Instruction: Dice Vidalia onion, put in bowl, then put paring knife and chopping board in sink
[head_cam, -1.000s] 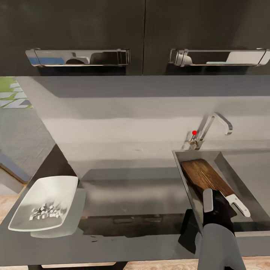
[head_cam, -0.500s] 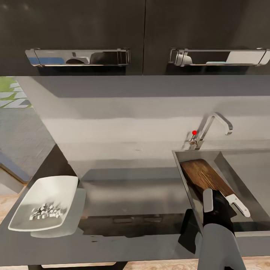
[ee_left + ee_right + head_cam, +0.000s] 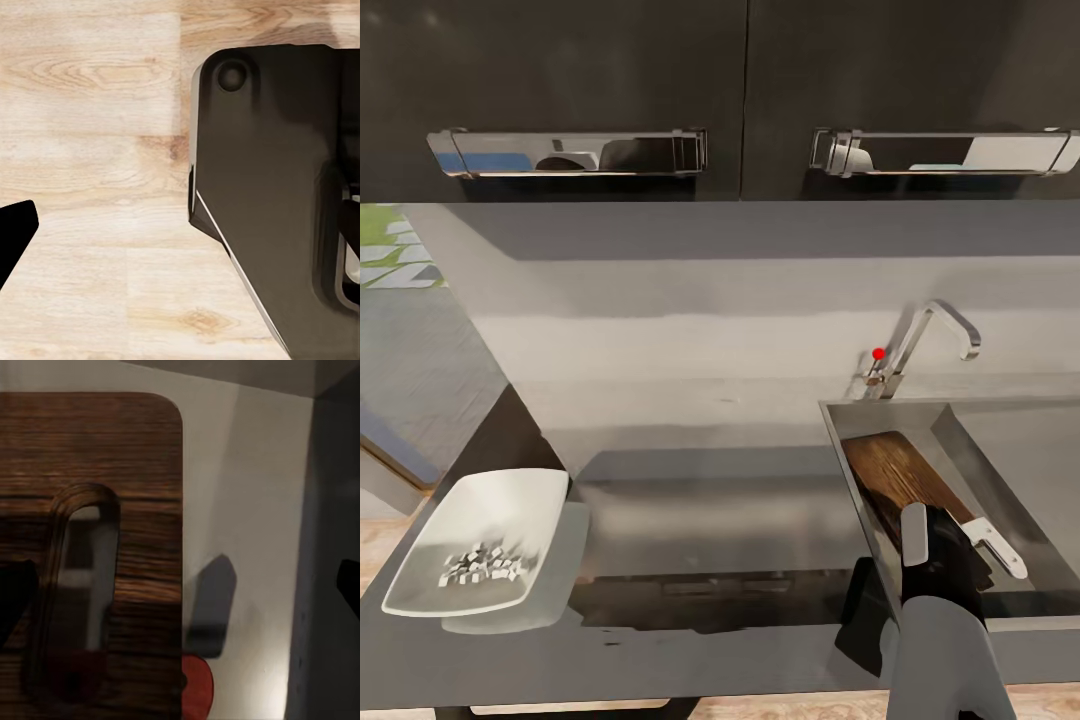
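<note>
— Right end effector (image 3: 952, 540): fingers spread wide, nothing held, poised over chopping board (image 3: 895, 470) in sink (image 3: 840, 415). Reason for empty grip?

— Board lying flat in basin, no support needed. Paring knife (image 3: 196, 686) tucked partly beneath, red handle peeking out. Diced onion (image 3: 482, 565) in bowl (image 3: 510, 490), far end of table (image 3: 710, 520). Task seemingly complete.

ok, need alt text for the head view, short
A dark wooden chopping board lies inside a steel sink at right, with the robot's right gripper over its near end. At left on the grey countertop, a white bowl holds diced onion. An angular chrome tap with a red knob stands behind the sink, below dark wall cabinets.
</note>
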`<state>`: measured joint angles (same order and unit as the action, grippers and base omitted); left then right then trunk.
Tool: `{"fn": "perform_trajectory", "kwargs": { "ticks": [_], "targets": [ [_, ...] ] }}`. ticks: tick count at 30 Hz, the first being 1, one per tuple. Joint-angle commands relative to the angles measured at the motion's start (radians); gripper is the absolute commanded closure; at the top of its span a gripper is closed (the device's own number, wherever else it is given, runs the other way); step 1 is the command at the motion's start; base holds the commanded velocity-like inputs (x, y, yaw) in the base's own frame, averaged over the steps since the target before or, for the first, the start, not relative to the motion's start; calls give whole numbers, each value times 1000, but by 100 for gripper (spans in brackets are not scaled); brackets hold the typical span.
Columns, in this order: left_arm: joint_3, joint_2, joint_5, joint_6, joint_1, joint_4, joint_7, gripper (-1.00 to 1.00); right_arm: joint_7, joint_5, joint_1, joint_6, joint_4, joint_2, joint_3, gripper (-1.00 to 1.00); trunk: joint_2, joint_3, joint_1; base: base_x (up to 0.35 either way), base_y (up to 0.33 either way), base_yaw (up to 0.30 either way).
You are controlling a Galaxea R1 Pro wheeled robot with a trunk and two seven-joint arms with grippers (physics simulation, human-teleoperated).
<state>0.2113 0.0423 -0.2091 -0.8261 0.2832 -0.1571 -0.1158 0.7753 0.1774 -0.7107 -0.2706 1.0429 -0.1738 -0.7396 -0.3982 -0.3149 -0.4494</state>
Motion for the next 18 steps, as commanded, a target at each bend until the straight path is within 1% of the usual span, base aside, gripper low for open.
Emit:
{"fn": "perform_trajectory", "kwargs": {
  "ticks": [1, 5, 7, 8, 9, 10, 11, 12, 13, 14, 15, 16, 17, 18],
  "targets": [
    [9, 1, -4, -1, 1, -2, -8, -100, 2, 2, -1, -8, 3, -1, -1, -100, -2, -2, -1, 0, 0, 0],
    [9, 1, -4, -1, 1, -2, -8, -100, 0, 6, -1, -11, 16, -1, -1, -100, -2, -2, -1, 0, 0, 0],
    [9, 1, -4, -1, 1, -2, -8, -100, -9, 7, -1, -25, 65, -1, 4, -100, -2, -2, -1, 0, 0, 0],
    [9, 1, -4, -1, 1, -2, -8, -100, -19, 7, -1, -44, 106, -1, 9, -100, -2, -2, -1, 0, 0, 0],
    [9, 1, -4, -1, 1, -2, -8, -100, -49, 7, -1, -99, 180, -1, 15, -100, -2, -2, -1, 0, 0, 0],
    [9, 1, -4, -1, 1, -2, -8, -100, -82, 7, -1, -154, 231, -1, 17, -100, -2, -2, -1, 0, 0, 0],
    [9, 1, -4, -1, 1, -2, -8, -100, -158, 6, -1, -249, 305, -1, 19, -100, -2, -2, -1, 0, 0, 0],
    [9, 1, -4, -1, 1, -2, -7, -100, -224, 3, -1, -309, 346, -1, 19, -100, -2, -2, -1, 0, 0, 0],
    [9, 1, -4, -1, 1, -2, -7, -100, -296, 0, -1, -357, 378, -1, 17, -100, -2, -2, -1, 0, 0, 0],
    [8, 1, -4, -1, 1, -2, -7, -100, -402, -7, -1, -399, 410, -1, 17, -100, -2, -2, -1, 0, 0, 0],
    [9, 1, -4, -1, 1, -2, -7, -100, -464, -19, 0, -416, 424, -1, 16, -100, -2, -2, -1, 0, 0, 0],
    [8, 1, -4, -1, 1, -2, -7, -100, -544, -54, -1, -430, 437, -1, 16, -100, -2, -2, -1, 0, 0, 0],
    [9, 1, -4, -1, 1, -2, -7, -100, -594, -90, -1, -436, 441, -1, 17, -100, -2, -2, -1, 0, 0, 0],
    [9, 1, -4, -1, 1, -2, -7, -100, -677, -158, 0, -441, 445, -1, 18, -100, -2, -2, -1, 0, 0, 0]
  ]
}}
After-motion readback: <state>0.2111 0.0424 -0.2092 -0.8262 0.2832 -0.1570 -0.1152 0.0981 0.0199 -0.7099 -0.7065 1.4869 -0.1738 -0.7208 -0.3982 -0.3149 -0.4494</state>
